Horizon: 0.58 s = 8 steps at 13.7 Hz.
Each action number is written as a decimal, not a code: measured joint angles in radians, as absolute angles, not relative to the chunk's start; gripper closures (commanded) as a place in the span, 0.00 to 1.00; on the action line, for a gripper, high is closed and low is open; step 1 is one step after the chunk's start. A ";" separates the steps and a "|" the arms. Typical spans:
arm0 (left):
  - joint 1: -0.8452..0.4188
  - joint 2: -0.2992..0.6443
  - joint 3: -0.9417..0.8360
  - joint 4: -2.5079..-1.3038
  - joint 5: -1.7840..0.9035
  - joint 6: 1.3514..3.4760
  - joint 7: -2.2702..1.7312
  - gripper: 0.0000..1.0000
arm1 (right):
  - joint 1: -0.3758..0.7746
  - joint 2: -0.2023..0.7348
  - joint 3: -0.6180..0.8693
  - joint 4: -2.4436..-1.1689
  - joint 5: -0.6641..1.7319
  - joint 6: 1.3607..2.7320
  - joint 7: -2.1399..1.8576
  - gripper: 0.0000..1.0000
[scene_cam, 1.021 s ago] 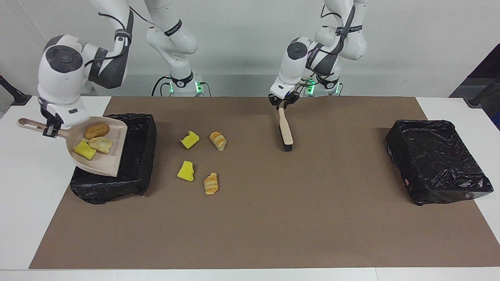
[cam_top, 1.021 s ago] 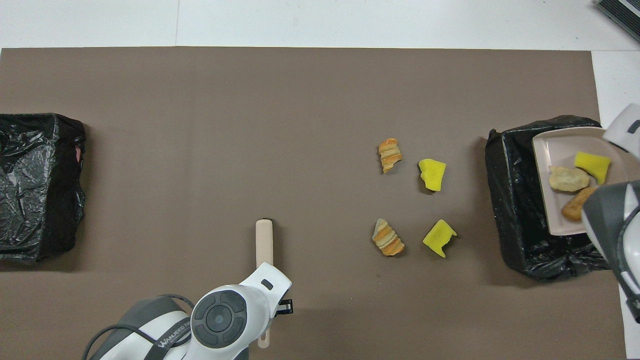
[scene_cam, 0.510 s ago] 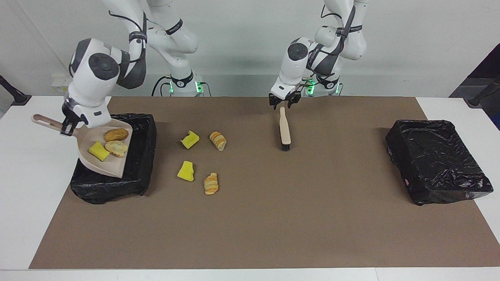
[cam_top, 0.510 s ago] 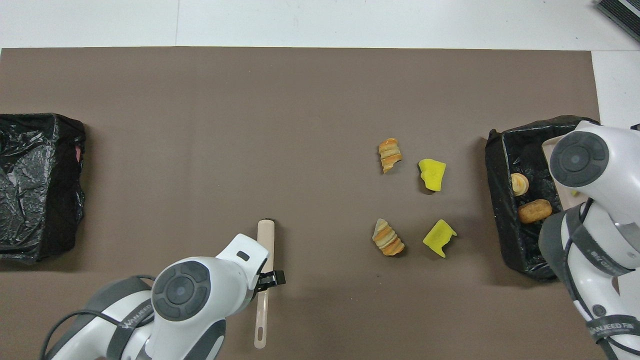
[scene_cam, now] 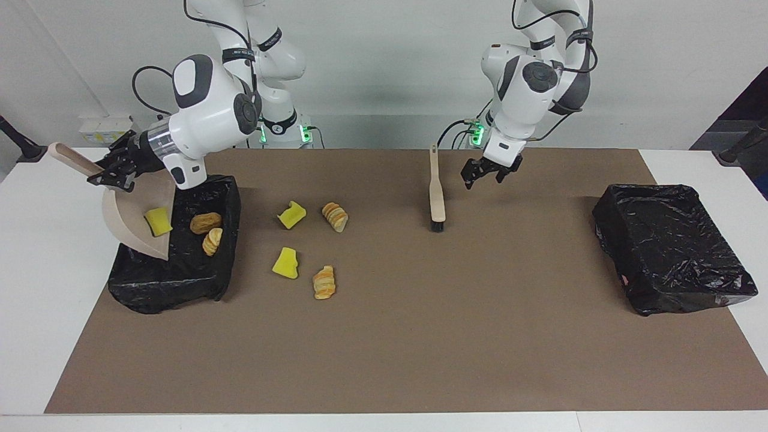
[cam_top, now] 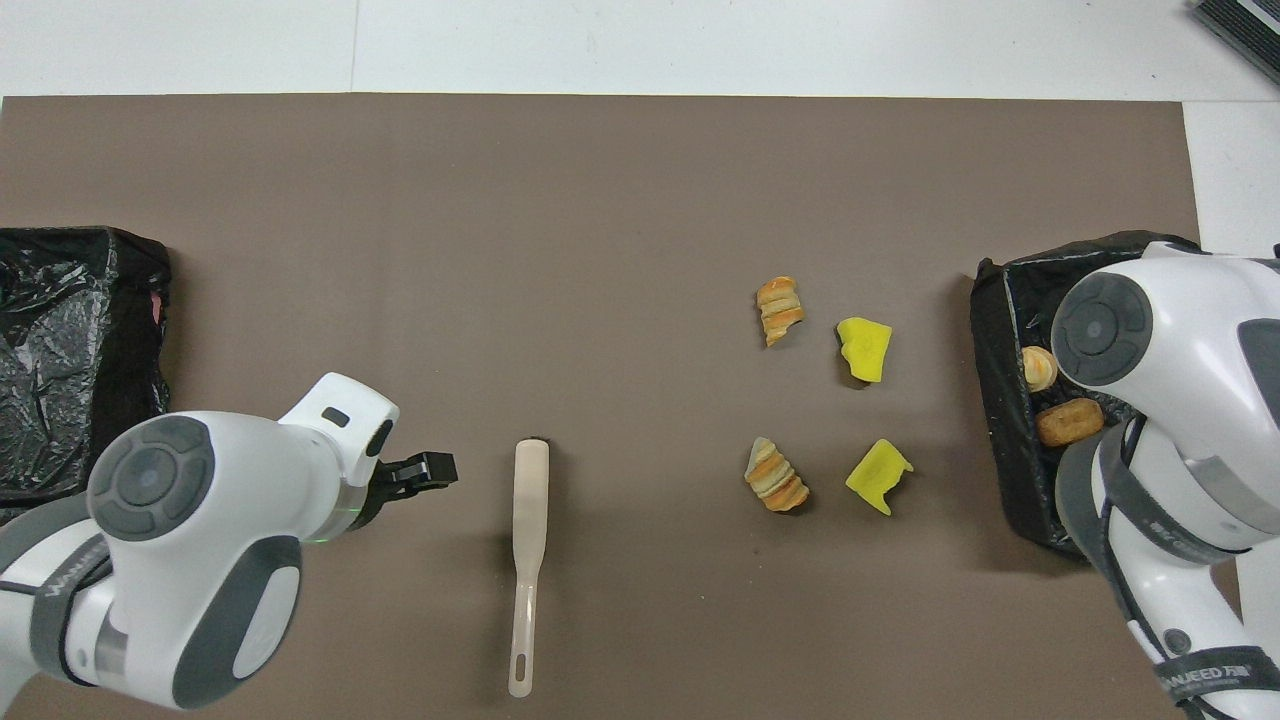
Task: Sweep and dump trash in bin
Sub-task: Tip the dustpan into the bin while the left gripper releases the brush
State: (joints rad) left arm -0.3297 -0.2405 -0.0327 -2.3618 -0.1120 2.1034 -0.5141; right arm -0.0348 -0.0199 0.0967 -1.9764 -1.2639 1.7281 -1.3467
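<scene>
Since the preceding frames the dustpan [scene_cam: 129, 219] has tipped steeply and two bread pieces [scene_cam: 206, 222] have slid off it into the bin [scene_cam: 180, 282]; the left end effector [scene_cam: 487, 174] has let go of the brush [scene_cam: 436, 192] and moved clear of it. Right end effector [scene_cam: 114, 171]: clenched on the dustpan handle, over the bin's edge at the right arm's end of the counter [scene_cam: 36, 270]. Dustpan long axis slants: handle toward 10 o'clock in the facing view, mouth down toward 5 o'clock into the bin; one yellow sponge chunk [scene_cam: 158, 221] lies at its lip. Left end effector: released, holding nothing, over the mat [scene_cam: 420, 330] at 9 o'clock of the brush in the overhead view. Brush: flat on the mat, long axis on the 12–6 line of the overhead view, bristle head at 12, farther from the robots. Remaining trash [scene_cam: 285, 263]: two sponge chunks and two croissant pieces, loose on the mat between brush and bin. Second bin [scene_cam: 672, 246], at the left arm's end: contents cannot be told
</scene>
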 measured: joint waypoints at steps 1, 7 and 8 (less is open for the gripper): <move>-0.289 -0.241 -0.032 -2.361 -0.106 2.094 -0.457 0.00 | -0.035 -0.020 0.097 -1.962 -1.264 1.727 -1.367 1.00; -0.043 -0.243 -0.030 -2.279 -0.102 2.015 -0.153 0.00 | -0.034 -0.041 0.099 -1.928 -1.228 1.716 -1.410 1.00; -0.020 -0.241 -0.030 -2.241 -0.102 1.978 -0.132 0.00 | -0.034 -0.034 0.100 -1.944 -1.228 1.727 -1.397 1.00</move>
State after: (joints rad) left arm -0.0197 -0.2412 -0.0295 -2.2408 -0.1019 1.9783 -0.1316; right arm -0.0341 -0.0339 0.0997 -1.9439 -1.2283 1.7265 -1.3975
